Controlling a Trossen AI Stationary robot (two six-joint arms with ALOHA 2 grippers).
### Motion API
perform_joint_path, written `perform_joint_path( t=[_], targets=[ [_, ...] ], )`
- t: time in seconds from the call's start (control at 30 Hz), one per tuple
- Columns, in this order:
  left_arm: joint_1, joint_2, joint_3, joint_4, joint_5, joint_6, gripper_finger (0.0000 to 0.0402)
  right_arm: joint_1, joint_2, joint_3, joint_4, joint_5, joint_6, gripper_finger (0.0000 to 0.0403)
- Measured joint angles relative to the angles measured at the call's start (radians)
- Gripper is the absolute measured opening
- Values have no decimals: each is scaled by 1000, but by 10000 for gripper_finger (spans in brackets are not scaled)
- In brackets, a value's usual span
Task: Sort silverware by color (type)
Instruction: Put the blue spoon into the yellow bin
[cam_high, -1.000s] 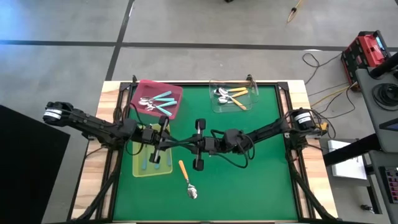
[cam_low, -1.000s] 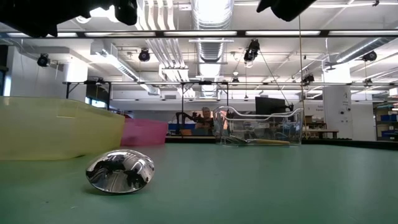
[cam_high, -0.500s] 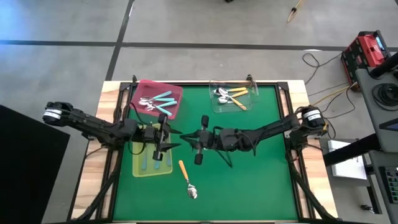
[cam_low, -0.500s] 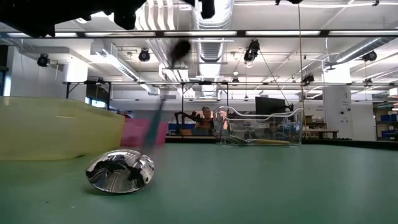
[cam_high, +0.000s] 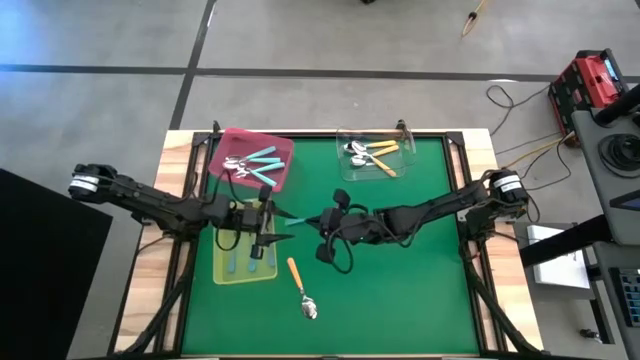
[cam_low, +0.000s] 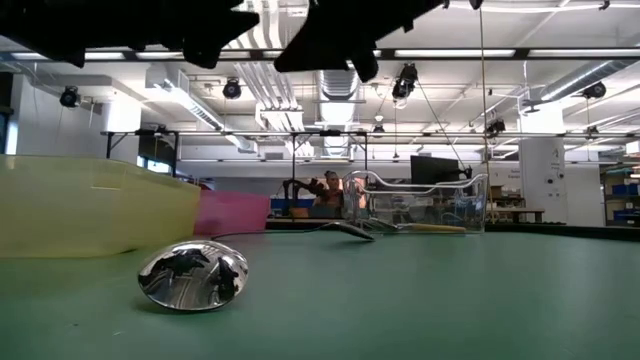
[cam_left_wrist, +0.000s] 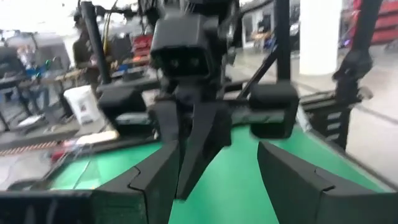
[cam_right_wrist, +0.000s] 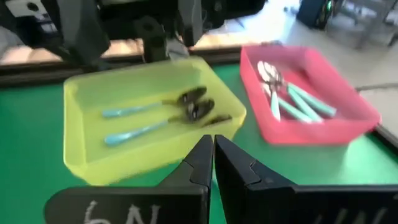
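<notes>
Teal spoon (cam_high: 296, 219) on mat — between left gripper (cam_high: 275, 226), right gripper (cam_high: 322, 222).

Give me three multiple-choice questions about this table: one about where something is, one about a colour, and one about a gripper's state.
1. Where does the orange spoon that is outside the trays lie?
A. In the clear tray
B. On the green mat, beside the yellow-green tray
C. In the pink tray

2. What colour are the handles of the spoons in the pink tray?
A. Orange
B. Red
C. Teal-green

3. How do the fingers of the right gripper stand?
A. Shut
B. Wide open
C. Closed around a tray's rim

Answers:
1 B: the high view shows it alone on the mat, next to the yellow-green tray's corner.
2 C: the high view and the right wrist view both show teal-green handles there.
3 A: in the right wrist view the two fingertips meet, above the mat.
</notes>
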Motion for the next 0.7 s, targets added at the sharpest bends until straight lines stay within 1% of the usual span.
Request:
perform_joint_path(
  t=[0.17, 0.27, 0.4, 0.6, 0.7],
  targets=[
    [11, 27, 5, -59, -74, -3, 201, 0, -13, 0, -82, 0, 65, 9],
    [21, 71, 22, -63, -79, -2, 199, 2, -32, 0, -128, 0, 83, 9],
    [41, 171, 71, -104, -79, 3, 190, 11, -60, 0, -180, 0, 87, 9],
    [78, 336, 167, -227, -90, 22, 181, 33, -87, 0, -234, -1, 83, 9],
    [97, 409, 208, -260, -93, 22, 180, 44, -95, -3, -271, -1, 83, 9]
  ],
)
